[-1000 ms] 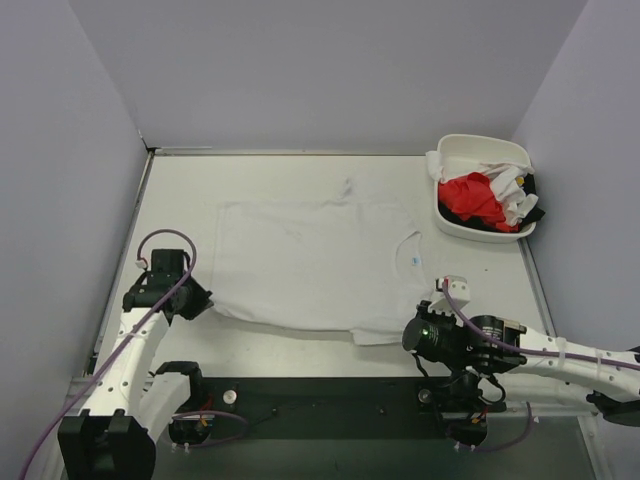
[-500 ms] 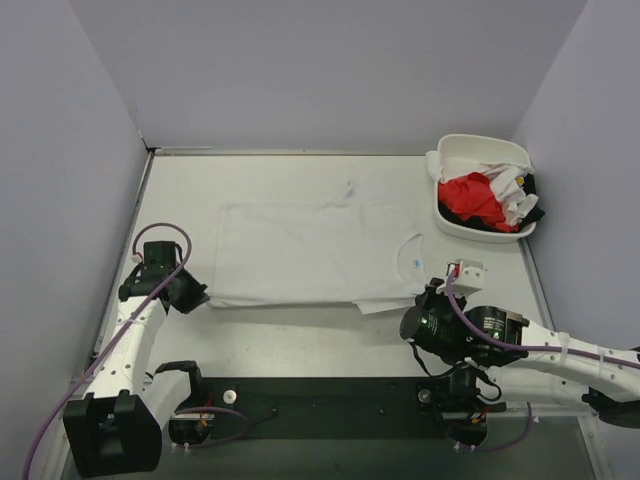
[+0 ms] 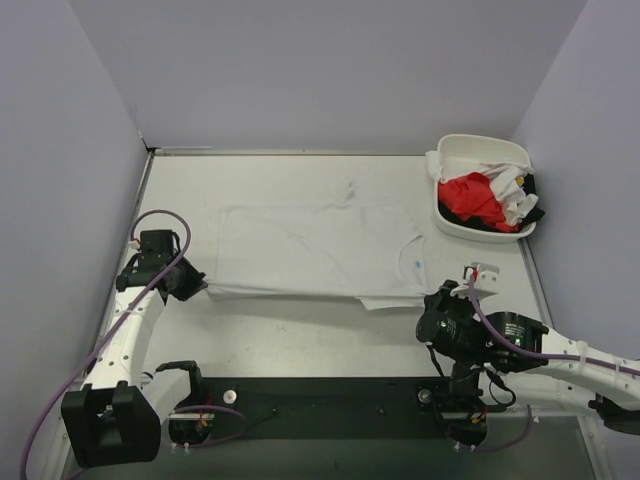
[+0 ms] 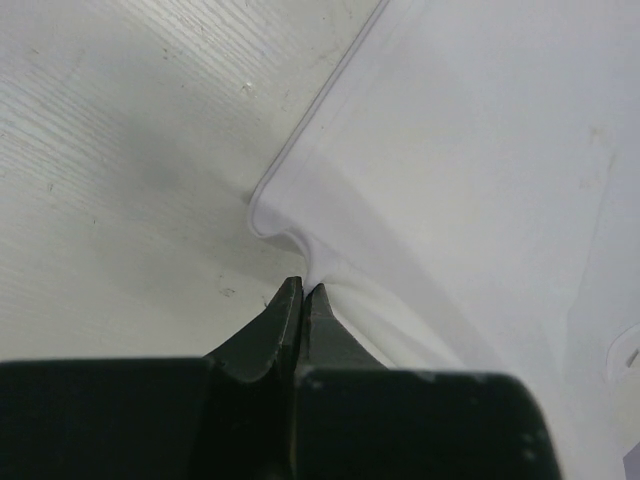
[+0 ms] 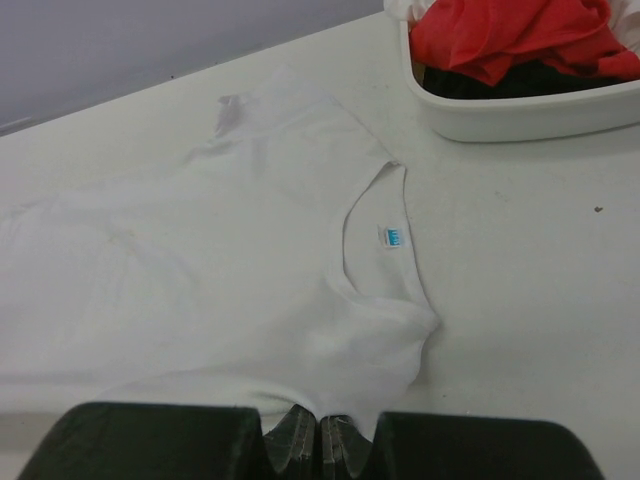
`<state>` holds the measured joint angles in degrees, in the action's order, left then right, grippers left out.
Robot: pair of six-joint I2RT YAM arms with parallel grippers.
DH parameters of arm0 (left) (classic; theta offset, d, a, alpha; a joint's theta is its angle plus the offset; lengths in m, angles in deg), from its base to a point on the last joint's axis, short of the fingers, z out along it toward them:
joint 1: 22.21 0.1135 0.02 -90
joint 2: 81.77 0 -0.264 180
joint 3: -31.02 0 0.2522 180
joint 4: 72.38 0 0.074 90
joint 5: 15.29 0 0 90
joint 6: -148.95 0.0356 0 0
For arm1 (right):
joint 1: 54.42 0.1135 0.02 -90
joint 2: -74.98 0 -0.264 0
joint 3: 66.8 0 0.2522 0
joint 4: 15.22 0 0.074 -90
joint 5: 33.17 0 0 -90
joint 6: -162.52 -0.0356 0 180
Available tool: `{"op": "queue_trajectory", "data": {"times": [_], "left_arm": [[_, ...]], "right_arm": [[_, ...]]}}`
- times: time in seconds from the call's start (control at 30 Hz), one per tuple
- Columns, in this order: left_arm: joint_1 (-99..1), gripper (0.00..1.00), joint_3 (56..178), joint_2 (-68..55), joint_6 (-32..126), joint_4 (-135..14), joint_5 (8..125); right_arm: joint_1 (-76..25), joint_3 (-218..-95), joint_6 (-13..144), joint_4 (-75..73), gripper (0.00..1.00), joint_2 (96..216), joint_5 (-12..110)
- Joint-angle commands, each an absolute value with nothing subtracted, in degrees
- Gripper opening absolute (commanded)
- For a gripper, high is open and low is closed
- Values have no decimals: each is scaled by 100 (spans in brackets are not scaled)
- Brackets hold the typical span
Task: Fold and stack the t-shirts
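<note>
Top external view: a white shirt point(image 3: 310, 250) lies spread on the bench point(image 3: 300, 330). The left tool point(image 3: 200, 288) and right tool point(image 3: 432, 300) are each clamped on its near edge.

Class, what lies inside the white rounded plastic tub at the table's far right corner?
A crumpled bright red t-shirt, white cloth and some black fabric fill the white plastic tub. Whatever lies beneath them is covered.

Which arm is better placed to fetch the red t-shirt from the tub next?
Right. The tub holding the red t-shirt sits far right, nearer the right gripper; the left gripper pinches the white t-shirt at the table's left.
</note>
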<state>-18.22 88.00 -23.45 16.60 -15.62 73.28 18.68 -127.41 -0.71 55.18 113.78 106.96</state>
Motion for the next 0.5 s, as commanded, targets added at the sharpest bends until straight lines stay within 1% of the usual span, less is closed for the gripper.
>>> {"op": "queue_trajectory", "data": {"times": [0.0,0.13,0.27,0.47], "left_arm": [[-1763,0,9101,-2297,1817,-1801,7489],[-1763,0,9250,-2192,1817,-1845,7471],[-1763,0,9391,-2069,1817,-1872,7471],[-1781,0,9523,-1911,1781,-1977,7357]], "right_arm": [[1835,-12784,27,5813,0,11452,11053],[1826,-12987,212,5708,0,11707,11307],[1765,-13110,755,5313,0,11883,11484],[1335,-13014,1731,4136,0,12042,11098]]}}
